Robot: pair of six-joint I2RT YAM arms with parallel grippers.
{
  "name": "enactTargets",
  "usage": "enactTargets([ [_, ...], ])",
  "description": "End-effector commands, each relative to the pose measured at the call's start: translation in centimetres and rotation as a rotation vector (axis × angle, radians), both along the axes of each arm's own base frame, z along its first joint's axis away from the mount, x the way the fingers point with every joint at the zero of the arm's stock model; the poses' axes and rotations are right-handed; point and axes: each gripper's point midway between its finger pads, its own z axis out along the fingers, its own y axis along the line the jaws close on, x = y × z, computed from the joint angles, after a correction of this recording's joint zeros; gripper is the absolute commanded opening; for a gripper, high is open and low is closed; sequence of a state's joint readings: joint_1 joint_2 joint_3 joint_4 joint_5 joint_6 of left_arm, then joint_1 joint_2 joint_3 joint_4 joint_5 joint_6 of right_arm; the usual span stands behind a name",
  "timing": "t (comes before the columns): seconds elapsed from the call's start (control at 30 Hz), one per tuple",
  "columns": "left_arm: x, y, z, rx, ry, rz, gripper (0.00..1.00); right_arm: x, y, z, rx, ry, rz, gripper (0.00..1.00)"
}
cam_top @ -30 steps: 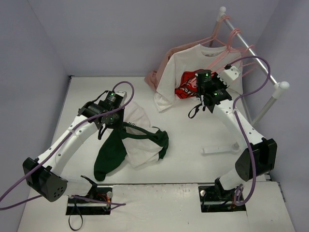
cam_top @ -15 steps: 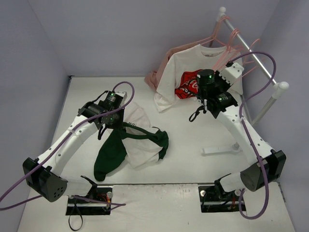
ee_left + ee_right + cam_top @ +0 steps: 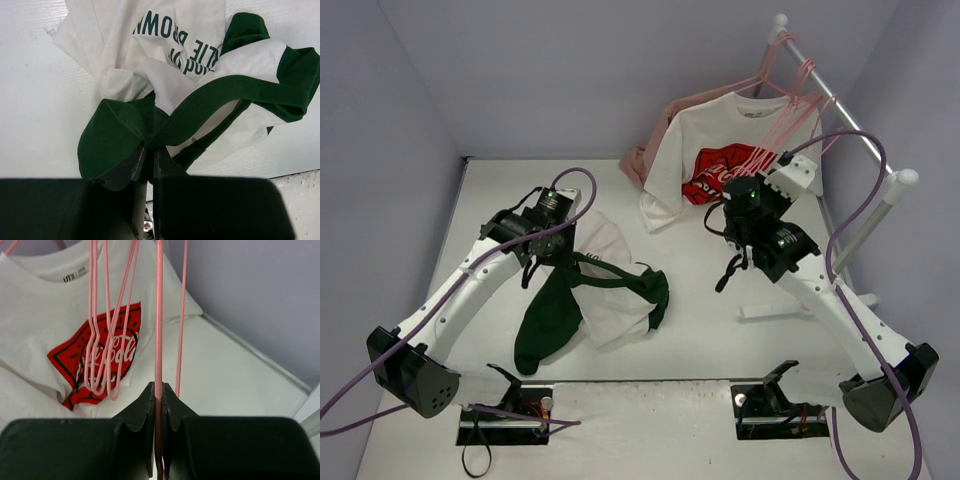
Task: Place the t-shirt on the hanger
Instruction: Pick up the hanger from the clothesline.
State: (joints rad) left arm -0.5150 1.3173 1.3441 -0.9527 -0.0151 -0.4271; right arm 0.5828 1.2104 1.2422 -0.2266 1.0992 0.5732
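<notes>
On the white surface (image 3: 720, 335), left of centre, the t-shirt (image 3: 610, 300): one crumpled heap of soft cloth, white body with dark green sleeves and trim. No clean long axis to read; roughly diagonal, from the white part at the far end beside the left arm down to a dark green sleeve trailing toward the near left. Dark green block lettering across the white cloth in the left wrist view, upside down there and partly folded under.

Left claw (image 3: 149, 150) closed tight, fingers almost touching, pinching a fold of the dark green cloth at the heap's far-left edge.

Right claw (image 3: 159, 387) closed just as tight, clamped on the hanger (image 3: 159, 315): a thin, smooth, stiff pink rod between two black fingers. Long axis of the clamped rod straight out from the claw, vertical in the right wrist view; from above, slanting up and right toward the rail (image 3: 840, 100). Just beside it on the right, a second thin pink strand, parallel; part of the same frame or not, cannot tell. Hook not made out.

More pink hangers (image 3: 93, 300) bunched on the metal rail, same thin looped shape, overlapping too much for an exact count.

Hanging there too, one white t-shirt with red logo (image 3: 685, 130), and one pale pink garment (image 3: 638, 162) behind its left side.
</notes>
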Motion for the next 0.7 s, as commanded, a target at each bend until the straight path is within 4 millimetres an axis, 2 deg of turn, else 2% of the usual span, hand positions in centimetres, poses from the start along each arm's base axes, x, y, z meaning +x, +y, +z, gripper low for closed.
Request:
enactTargets([
  [0.0,0.8,0.4,1.3,-0.005,-0.046,0.006,0.00,-1.5,0.8,-1.1,0.067,-0.023,0.060,0.00],
  [0.17,1.2,0.5,1.1,-0.001,-0.040,0.019,0.00,-3.0,2.6,-4.7,0.150,0.033,0.155,0.00],
  [0.23,1.3,0.6,1.0,0.004,-0.038,0.023,0.00,-3.6,3.8,-6.9,0.206,0.075,0.222,0.00],
  [0.3,1.5,0.6,1.2,0.008,-0.043,0.023,0.00,-4.2,4.8,-8.1,0.241,0.106,0.281,0.00],
  [0.5,1.9,0.6,1.1,0.015,-0.042,0.027,0.00,-6.3,7.3,-9.8,0.278,0.183,0.466,0.00],
  [0.67,2.5,0.8,1.3,0.022,-0.048,0.042,0.00,-8.0,9.0,-9.9,0.291,0.215,0.615,0.00],
])
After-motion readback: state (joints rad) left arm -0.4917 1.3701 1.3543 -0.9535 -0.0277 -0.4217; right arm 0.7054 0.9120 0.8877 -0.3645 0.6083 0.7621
